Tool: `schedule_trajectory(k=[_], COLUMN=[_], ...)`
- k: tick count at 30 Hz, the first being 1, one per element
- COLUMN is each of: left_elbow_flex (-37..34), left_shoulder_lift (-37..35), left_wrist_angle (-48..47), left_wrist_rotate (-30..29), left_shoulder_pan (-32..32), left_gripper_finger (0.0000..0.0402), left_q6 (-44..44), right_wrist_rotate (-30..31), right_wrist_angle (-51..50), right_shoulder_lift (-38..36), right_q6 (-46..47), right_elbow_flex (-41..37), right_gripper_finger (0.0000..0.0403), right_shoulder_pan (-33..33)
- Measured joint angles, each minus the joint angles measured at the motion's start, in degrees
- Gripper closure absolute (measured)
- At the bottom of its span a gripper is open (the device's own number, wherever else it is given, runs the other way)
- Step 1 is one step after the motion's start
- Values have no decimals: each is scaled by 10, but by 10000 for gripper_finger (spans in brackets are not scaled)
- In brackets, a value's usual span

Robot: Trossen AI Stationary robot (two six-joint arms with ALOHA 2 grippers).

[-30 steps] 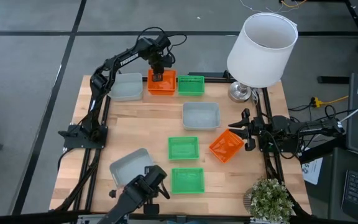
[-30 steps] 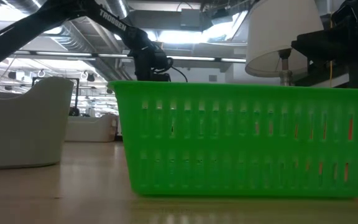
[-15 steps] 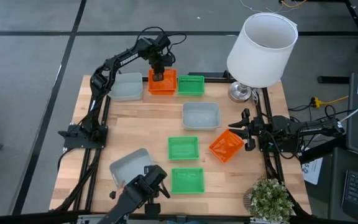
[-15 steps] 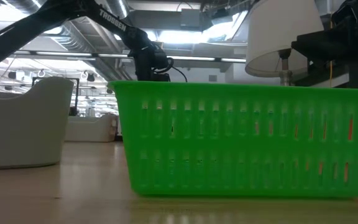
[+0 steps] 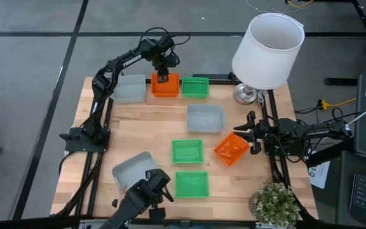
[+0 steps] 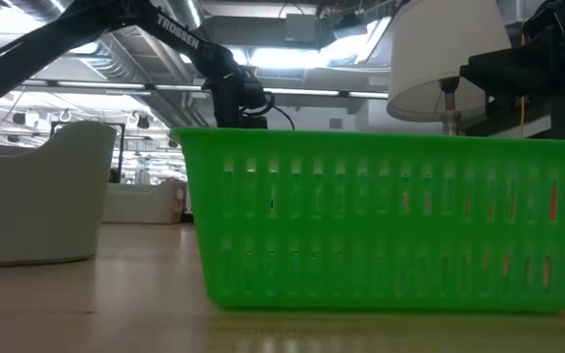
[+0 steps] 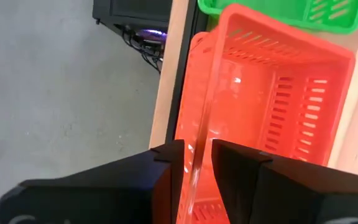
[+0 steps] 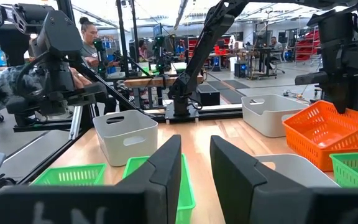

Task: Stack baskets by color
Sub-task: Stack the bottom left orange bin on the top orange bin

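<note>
— Counting from above, how many baskets are found on the tabletop (image 5: 138,127)?

— Three grey ones are counted: the back grey basket (image 5: 129,89) at the far left corner, the middle grey basket (image 5: 205,117), and the front grey basket (image 5: 134,170). Three green ones are counted as well: the back green basket (image 5: 195,86) and, toward the front, the upper green basket (image 5: 187,151) and the lower green basket (image 5: 191,184).

— And orange?

— Orange is seen in two places. The back orange stack (image 5: 165,84) is set between the back grey and back green baskets. In the left wrist view it is shown as two baskets nested. The tilted orange basket (image 5: 230,149) is set askew near the right edge. Three are made in all.

— How are the jaws held?

— The left jaws are held over the back orange stack, slightly parted astride one wall. Whether that wall is touched cannot be told. The right jaws are parted with nothing between them, just beside the tilted orange basket.

— Is any writing made out?

— "TROSSEN" is read in white on the left arm (image 6: 179,29).
</note>
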Motion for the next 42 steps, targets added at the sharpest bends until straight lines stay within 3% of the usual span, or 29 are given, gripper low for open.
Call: schedule_trajectory(k=[11, 18, 25, 32, 42], left_elbow_flex=[28, 32, 32, 18, -58], left_shoulder_lift=[-4, -4, -4, -4, -2], left_wrist_angle=[-17, -53, -102, -19, 58], left_wrist_rotate=[-72, -212, -388, -403, -418], left_shoulder_pan=[-34, -83, -121, -106, -76], left_gripper_finger=[327, 327, 327, 327, 341], left_q6=[-71, -65, -86, -159, -121], right_wrist_rotate=[0, 0, 0, 0, 0], right_wrist_angle=[-1, -1, -1, -1, -41], right_shoulder_lift=[0, 0, 0, 0, 0], right_q6=[1, 3, 18, 50, 61], right_elbow_flex=[0, 0, 0, 0, 0], right_gripper_finger=[315, 315, 315, 315, 315], right_shoulder_pan=[0, 0, 0, 0, 0])
